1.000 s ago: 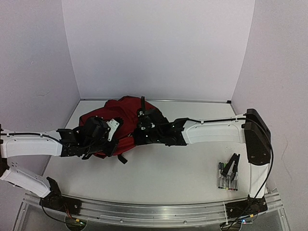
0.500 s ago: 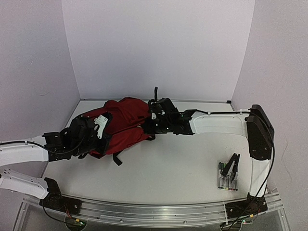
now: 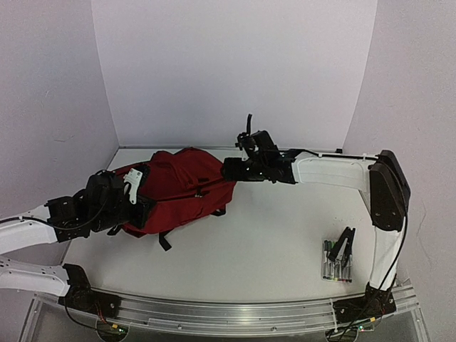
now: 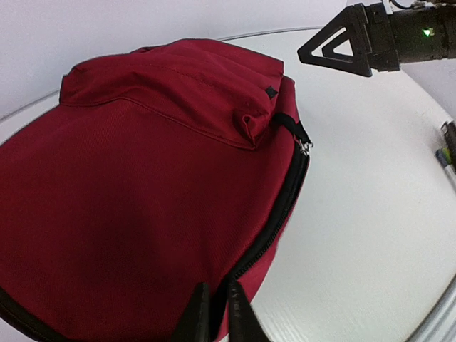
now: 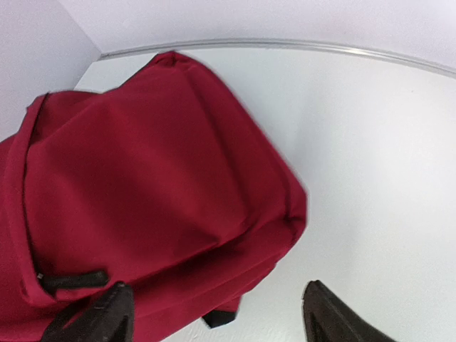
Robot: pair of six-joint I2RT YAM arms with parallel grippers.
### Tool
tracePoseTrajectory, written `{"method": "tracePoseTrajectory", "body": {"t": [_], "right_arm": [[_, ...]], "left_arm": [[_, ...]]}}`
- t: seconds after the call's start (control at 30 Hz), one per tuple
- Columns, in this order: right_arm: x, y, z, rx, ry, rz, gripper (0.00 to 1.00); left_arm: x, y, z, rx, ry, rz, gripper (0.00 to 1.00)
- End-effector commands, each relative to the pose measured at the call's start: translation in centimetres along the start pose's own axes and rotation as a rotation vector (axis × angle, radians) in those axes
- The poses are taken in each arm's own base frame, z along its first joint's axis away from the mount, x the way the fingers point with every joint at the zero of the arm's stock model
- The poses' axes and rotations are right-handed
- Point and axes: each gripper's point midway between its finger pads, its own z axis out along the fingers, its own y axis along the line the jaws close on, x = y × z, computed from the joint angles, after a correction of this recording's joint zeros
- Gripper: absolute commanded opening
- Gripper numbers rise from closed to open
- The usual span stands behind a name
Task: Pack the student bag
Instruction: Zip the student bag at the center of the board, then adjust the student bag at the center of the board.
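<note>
The student bag (image 3: 182, 189) is a large dark-red backpack lying flat on the white table, left of centre. In the left wrist view its black zip (image 4: 285, 206) curves down the bag (image 4: 142, 178) and runs in between my left gripper's (image 4: 219, 315) narrow jaws, which pinch the zip edge at the bag's near rim. My left gripper (image 3: 144, 203) sits at the bag's left end. Just off the bag's right end my right gripper (image 3: 229, 169) hovers open. Its wide-set fingers (image 5: 107, 313) frame the bag's corner (image 5: 278, 214) and bare table, holding nothing.
A bundle of markers (image 3: 336, 262) with a black clip (image 3: 346, 246) lies at the front right of the table. A black strap (image 3: 162, 241) trails from the bag's near side. Walls close the table at the back and both sides.
The bag has stayed in about the same place. My right gripper has let go of it, opened wide and drawn back to the right. My left arm has pulled back to the left.
</note>
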Motion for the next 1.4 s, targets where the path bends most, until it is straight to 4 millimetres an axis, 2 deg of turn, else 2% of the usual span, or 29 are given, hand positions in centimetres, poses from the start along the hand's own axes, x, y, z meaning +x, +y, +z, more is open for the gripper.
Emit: {"method": "tracePoseTrajectory", "body": {"t": [0.0, 0.07, 0.1, 0.13, 0.2, 0.3, 0.43, 0.6, 0.67, 0.73, 0.9, 1.03, 1.17, 1.27, 1.37], "right_arm": [[-5.3, -1.7, -1.3, -0.007, -0.083, 0.016, 0.88], [-5.6, -2.3, -0.3, -0.029, -0.067, 0.024, 0.91], [-5.8, -2.4, 0.1, -0.049, -0.059, 0.027, 0.92], [-5.9, -2.4, 0.6, -0.070, -0.051, 0.024, 0.92], [-6.2, -1.9, 1.4, -0.123, -0.035, 0.008, 0.92], [-6.1, -0.1, 2.1, -0.222, -0.008, -0.028, 0.88], [-5.1, 0.9, 4.0, -0.283, 0.032, -0.039, 0.81], [-3.1, 1.7, 5.9, -0.348, 0.092, -0.038, 0.69], [-2.5, 1.9, 6.2, -0.370, 0.112, -0.037, 0.62], [-1.9, 1.9, 6.3, -0.378, 0.127, -0.039, 0.49], [-1.8, 1.8, 5.1, -0.379, 0.111, -0.039, 0.03], [-1.8, -0.4, 3.5, -0.274, 0.057, 0.013, 0.00], [0.0, -3.3, -0.1, -0.135, 0.021, 0.091, 0.00], [2.6, -3.4, -3.0, -0.082, 0.011, 0.116, 0.00], [5.8, -1.6, -5.5, -0.089, 0.036, 0.132, 0.00]], "left_arm": [[-3.3, -1.1, -2.6, 0.130, -0.045, -0.171, 0.24], [-3.8, -1.4, -2.9, 0.170, -0.020, -0.225, 0.51], [-4.1, -1.4, -3.1, 0.181, -0.008, -0.248, 0.60], [-4.3, -1.3, -3.1, 0.188, 0.008, -0.275, 0.67], [-4.9, -0.8, -2.9, 0.200, 0.035, -0.332, 0.75], [-5.5, 0.6, -2.2, 0.158, 0.076, -0.425, 0.82], [-5.5, 3.1, -1.4, 0.080, 0.132, -0.558, 0.92], [-6.2, 4.5, -0.8, 0.184, 0.147, -0.751, 0.94], [-6.0, 4.8, -0.4, 0.177, 0.160, -0.769, 0.94], [-5.4, 5.4, -0.2, 0.146, 0.179, -0.782, 0.95], [-4.2, 6.3, -0.1, 0.110, 0.185, -0.788, 0.97], [-3.4, 6.2, 0.7, 0.159, 0.189, -0.819, 0.97], [-4.0, 5.8, 2.4, 0.212, 0.182, -0.824, 0.97], [-5.3, 5.2, 4.0, 0.283, 0.170, -0.803, 0.93], [-5.7, 4.5, 6.7, 0.357, 0.206, -0.784, 0.87]]}}
